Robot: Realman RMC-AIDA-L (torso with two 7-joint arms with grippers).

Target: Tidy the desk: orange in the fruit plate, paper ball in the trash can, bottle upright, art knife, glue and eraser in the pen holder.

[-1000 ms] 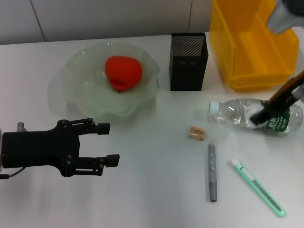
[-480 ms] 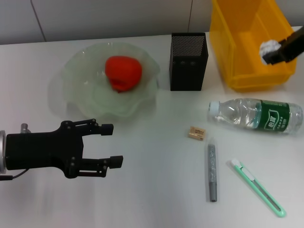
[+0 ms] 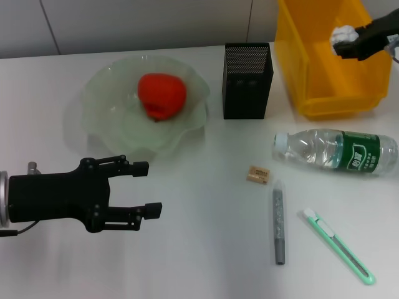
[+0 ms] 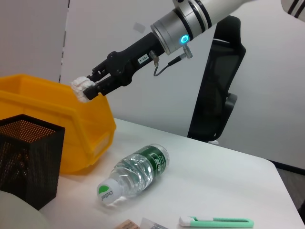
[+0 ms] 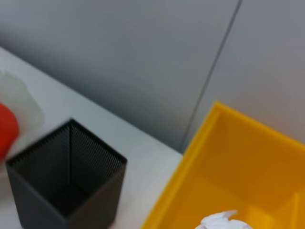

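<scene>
My right gripper [image 3: 346, 42] is shut on the white paper ball [image 3: 341, 34] and holds it above the yellow bin [image 3: 324, 93]; the left wrist view shows the same ball [image 4: 82, 88] over the bin [image 4: 90, 143]. The ball also shows in the right wrist view [image 5: 220, 222]. The orange [image 3: 162, 94] lies in the clear fruit plate [image 3: 100, 118]. The bottle [image 3: 336, 151] lies on its side. The eraser [image 3: 259, 175], grey glue stick [image 3: 278, 223] and green art knife [image 3: 340, 246] lie on the table. The black mesh pen holder [image 3: 247, 80] stands upright. My left gripper [image 3: 144, 189] is open and empty at the front left.
The yellow bin stands at the back right, next to the pen holder. A grey wall runs behind the table. The table's front edge lies out of view below the knife.
My right gripper lifted the paper ball from beside the bottle and carried it up over the yellow bin, then a little leftward. The left arm barely moved.
</scene>
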